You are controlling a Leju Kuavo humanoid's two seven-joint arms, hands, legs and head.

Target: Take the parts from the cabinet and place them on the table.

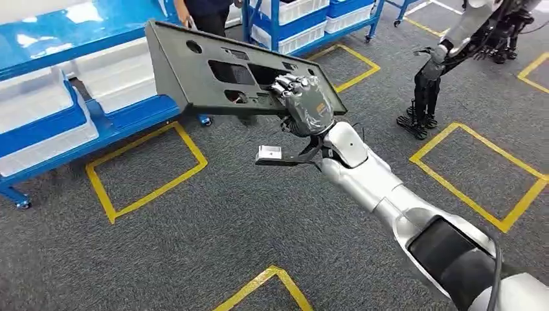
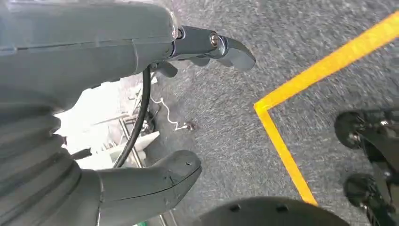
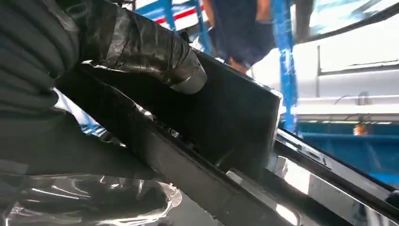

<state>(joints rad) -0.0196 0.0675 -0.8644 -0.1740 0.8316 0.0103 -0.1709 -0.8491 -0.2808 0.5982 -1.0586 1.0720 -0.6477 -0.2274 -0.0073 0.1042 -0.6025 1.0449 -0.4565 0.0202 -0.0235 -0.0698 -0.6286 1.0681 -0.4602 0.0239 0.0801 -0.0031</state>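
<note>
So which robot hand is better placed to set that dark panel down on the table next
The right. The right robot hand already grips the dark perforated panel, held out over the carpet. The left robot hand hangs low over the floor, holding nothing.

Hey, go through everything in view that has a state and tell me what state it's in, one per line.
Dark panel: held up off the floor, tilted, gripped at one edge.
Right hand: holds the dark panel.
Left hand: holds nothing, fingers apart, above the carpet.
Blue rack: white bins on its shelves.
</note>
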